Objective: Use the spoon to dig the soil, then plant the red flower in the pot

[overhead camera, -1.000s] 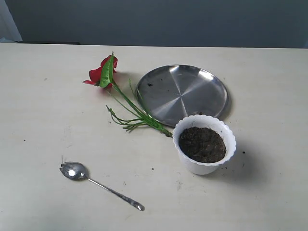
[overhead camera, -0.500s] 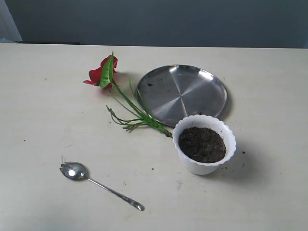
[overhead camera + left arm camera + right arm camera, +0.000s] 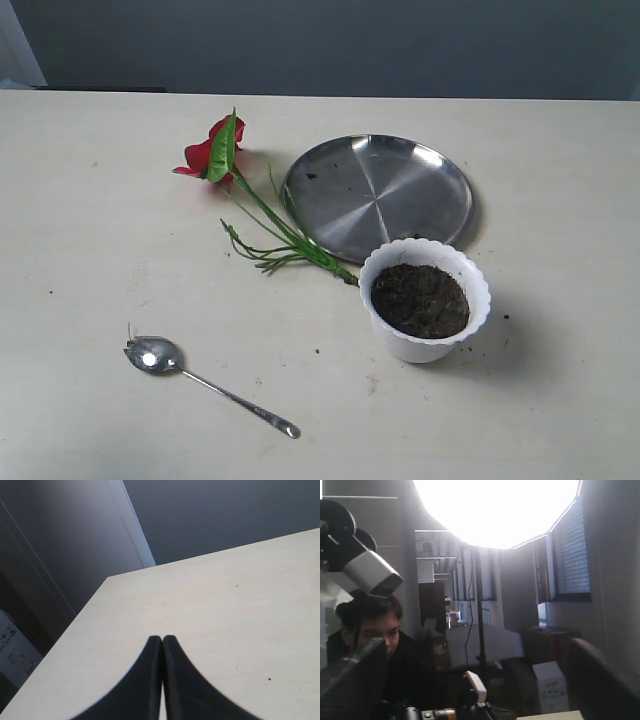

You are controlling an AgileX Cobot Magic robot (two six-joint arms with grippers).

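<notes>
The white scalloped pot (image 3: 408,345) stands right of the table's middle, filled with dark brown soil (image 3: 420,299). The red flower (image 3: 212,150) lies flat to the pot's left and behind it, with its green stems running toward the pot. Near the front left lies the silver spoon (image 3: 190,377), bowl to the left. Neither gripper shows in the exterior view. My left gripper (image 3: 162,638) is shut with nothing in it, over bare tabletop near a corner. My right gripper (image 3: 477,642) points up at the room, its dark fingers (image 3: 600,675) spread wide and nothing between them.
A round shiny steel plate (image 3: 378,193) lies just behind the pot, next to the flower's stems. A few soil crumbs dot the table around the pot. The right wrist view shows a person and equipment beyond the table.
</notes>
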